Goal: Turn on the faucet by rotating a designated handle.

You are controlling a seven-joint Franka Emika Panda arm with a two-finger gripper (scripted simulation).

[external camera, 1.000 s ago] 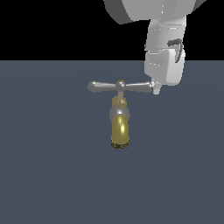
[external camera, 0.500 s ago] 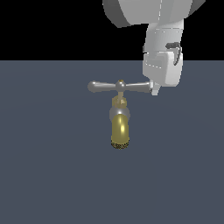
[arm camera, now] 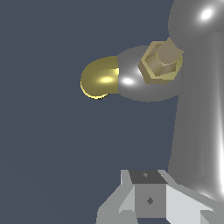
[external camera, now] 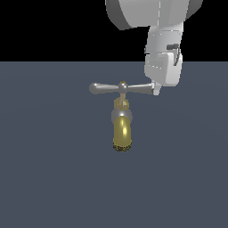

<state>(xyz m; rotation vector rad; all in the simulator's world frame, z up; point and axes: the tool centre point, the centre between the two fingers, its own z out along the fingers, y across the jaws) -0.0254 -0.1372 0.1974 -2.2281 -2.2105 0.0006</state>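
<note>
Scene: a simulator render of a flat dark blue-grey tabletop (external camera: 53,178) under a black background
Faucet (external camera: 122,129): small tap near the middle of the exterior view, its shiny brass-yellow spout curving downward, with a silver collar and a brass stem above it
Handle (external camera: 107,87): slim silver crossbar lying level on top of the stem, with 2 tapering arms and a small brass cap at its centre
Handle ends: the end on the exterior view's left is a free rounded knob; the end on the exterior view's right meets the robot's hand
Pincer (external camera: 156,90): white-grey, hanging from the big arm above, right at the crossbar's tip on the exterior view's right
Pincer state: cannot tell how far open it is, or whether it has hold of the tip
Wrist view: spout (arm camera: 99,79), silver collar and hexagonal brass nut seen close up, beside a broad silver bar
</note>
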